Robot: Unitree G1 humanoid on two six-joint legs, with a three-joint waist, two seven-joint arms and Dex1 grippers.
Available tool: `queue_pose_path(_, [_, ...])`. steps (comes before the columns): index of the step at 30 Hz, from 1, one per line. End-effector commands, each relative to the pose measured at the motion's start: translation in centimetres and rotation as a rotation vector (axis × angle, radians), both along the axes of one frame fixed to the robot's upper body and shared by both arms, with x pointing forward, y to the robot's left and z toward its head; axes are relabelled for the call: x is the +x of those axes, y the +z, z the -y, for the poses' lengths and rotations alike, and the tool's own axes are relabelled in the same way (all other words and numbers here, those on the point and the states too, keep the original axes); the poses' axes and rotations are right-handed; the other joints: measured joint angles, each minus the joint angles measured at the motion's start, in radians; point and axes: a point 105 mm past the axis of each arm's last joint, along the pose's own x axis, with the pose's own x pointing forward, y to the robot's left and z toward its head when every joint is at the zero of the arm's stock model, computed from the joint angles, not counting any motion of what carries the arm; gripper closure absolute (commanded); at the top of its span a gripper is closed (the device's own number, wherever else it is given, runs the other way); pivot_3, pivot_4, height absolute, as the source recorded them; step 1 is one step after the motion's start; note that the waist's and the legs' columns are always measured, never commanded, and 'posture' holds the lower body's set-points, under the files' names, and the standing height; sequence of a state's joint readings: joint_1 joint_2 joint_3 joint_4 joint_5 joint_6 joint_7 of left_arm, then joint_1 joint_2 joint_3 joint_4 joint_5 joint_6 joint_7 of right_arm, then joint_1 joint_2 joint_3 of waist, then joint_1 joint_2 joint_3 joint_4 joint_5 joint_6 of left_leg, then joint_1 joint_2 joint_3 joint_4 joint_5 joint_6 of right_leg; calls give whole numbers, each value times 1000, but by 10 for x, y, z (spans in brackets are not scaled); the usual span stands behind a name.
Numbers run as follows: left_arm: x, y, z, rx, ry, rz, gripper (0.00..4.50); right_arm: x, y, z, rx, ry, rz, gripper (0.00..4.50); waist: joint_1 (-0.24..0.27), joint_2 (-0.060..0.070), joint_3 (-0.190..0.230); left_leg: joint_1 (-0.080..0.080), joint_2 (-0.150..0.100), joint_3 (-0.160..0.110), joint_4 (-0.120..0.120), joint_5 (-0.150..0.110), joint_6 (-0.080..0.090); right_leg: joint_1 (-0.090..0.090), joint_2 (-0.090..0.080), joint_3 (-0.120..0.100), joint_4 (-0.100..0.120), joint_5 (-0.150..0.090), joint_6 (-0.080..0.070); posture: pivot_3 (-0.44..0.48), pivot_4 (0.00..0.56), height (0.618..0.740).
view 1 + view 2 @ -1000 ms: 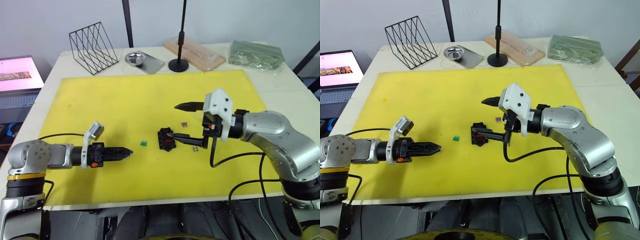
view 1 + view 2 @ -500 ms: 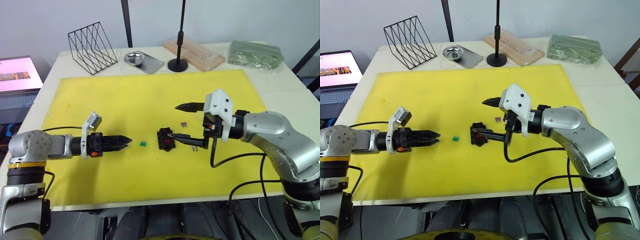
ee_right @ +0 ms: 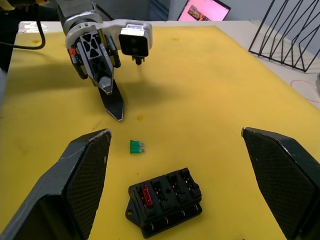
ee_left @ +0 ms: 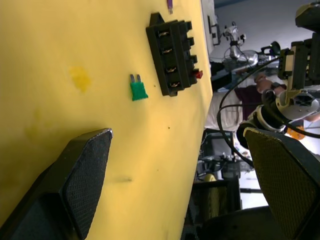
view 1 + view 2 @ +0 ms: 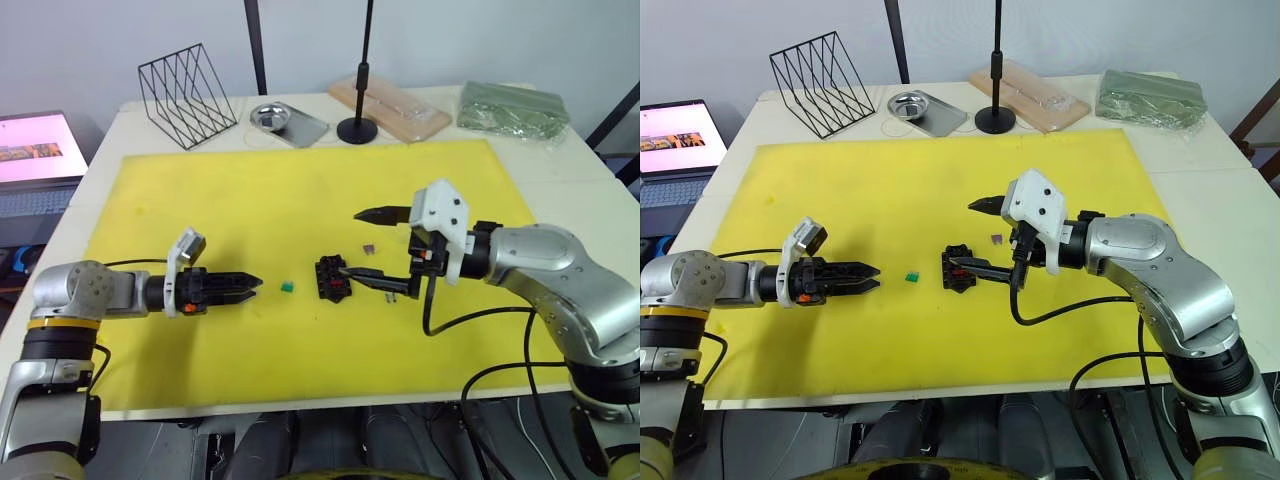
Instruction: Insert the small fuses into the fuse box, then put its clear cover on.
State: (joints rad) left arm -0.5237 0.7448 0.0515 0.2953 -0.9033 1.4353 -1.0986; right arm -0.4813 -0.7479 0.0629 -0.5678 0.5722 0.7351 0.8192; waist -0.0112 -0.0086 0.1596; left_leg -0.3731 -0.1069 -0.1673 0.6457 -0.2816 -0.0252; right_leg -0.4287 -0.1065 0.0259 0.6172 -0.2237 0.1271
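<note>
The black fuse box [image 5: 331, 279] lies mid-mat with a red fuse [image 3: 146, 196] in one end slot. A green fuse [image 5: 287, 286] lies flat on the yellow mat just left of the box. A purple fuse [image 5: 369, 247] rests behind and to the right of the box. My left gripper [image 5: 257, 284] is open and low over the mat, its tips a short way left of the green fuse. My right gripper [image 5: 358, 243] is wide open, its lower fingertip at the box's right side. The clear cover lies on the mat, partly hidden by my right gripper.
The yellow mat [image 5: 200, 200] covers most of the table. Along the back stand a wire rack [image 5: 186, 95], a metal tray [image 5: 287, 122], a black stand [image 5: 357, 130], clear packaging with a wooden board [image 5: 390, 105] and a green packet [image 5: 512, 108]. A laptop [image 5: 35, 150] sits far left.
My left gripper has moved away from the mat's front edge, into line with the green fuse. The right arm has hardly moved.
</note>
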Motion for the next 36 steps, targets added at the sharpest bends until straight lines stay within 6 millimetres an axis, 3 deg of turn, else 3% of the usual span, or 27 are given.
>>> queue_pose_path(1, [2, 7, -1, 6, -9, 28, 40, -5, 14, 0, 8, 9, 69, 0, 0, 0, 0, 0, 0, 0, 0, 0, 0, 0, 0, 0, 0, 0, 0, 0, 150, 740])
queue_pose_path(17, [1, 16, 4, -6, -79, 117, 40, -4, 14, 1, 8, 2, 69, 0, 0, 0, 0, 0, 0, 0, 0, 0, 0, 0, 0, 0, 0, 0, 0, 0, 150, 740])
queue_pose_path(29, [10, 16, 37, 7, -91, -53, 40, -3, 14, 1, 12, 0, 71, 0, -3, 0, 0, 0, 0, -1, 0, 1, -1, 0, 1, 0, 0, 0, 0, 0, 150, 740])
queue_pose_path(36, [13, 13, 39, 22, -74, -71, 40, -3, 15, 3, 8, -10, 73, 0, 0, 0, 0, 0, 0, 0, 0, 1, -1, 0, 0, 0, 0, 0, 0, 0, 150, 740])
